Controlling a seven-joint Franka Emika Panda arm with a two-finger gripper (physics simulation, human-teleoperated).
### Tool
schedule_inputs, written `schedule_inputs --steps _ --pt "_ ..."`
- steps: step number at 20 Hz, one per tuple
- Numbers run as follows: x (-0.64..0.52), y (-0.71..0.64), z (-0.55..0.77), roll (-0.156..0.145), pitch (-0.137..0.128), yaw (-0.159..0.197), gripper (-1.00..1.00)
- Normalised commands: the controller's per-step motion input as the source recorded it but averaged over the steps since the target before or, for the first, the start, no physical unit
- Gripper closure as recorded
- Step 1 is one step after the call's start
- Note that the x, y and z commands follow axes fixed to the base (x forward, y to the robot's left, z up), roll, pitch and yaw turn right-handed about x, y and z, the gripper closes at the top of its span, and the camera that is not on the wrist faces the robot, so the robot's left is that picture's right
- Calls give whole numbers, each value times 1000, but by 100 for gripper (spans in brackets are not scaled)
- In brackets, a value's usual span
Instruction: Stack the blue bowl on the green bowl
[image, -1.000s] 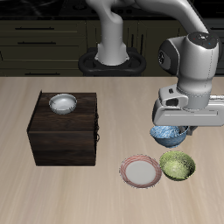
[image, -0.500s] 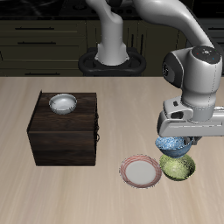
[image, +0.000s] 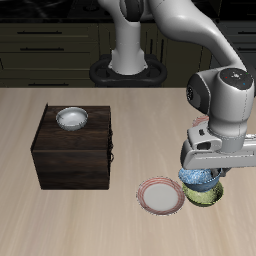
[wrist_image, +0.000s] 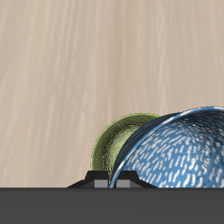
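My gripper (image: 204, 171) is shut on the rim of the blue bowl (image: 196, 179), a blue bowl with white speckles, and holds it tilted just above the green bowl (image: 207, 195). The green bowl sits on the table near the front edge, beside a plate. In the wrist view the blue bowl (wrist_image: 180, 154) fills the space by my fingers and overlaps the green bowl (wrist_image: 117, 145), whose speckled inside shows beside it. I cannot tell whether the two bowls touch.
A flat pink-rimmed plate (image: 160, 196) lies right next to the green bowl. A dark wooden cabinet (image: 72, 152) stands farther across the table with a white-grey bowl (image: 71, 118) on top. The robot's base (image: 128, 68) is at the back.
My gripper has moved toward the table's front edge and lower, carrying the blue bowl from behind the green bowl to just above it. Nothing else moved.
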Motion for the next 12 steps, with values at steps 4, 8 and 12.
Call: schedule_inputs --steps 4,8,12 --pt "120 -8 -179 -4 26 6 100" --pt "22 19 -215 -8 46 -4 100" --pt "9 6 -288 -18 79 4 100"
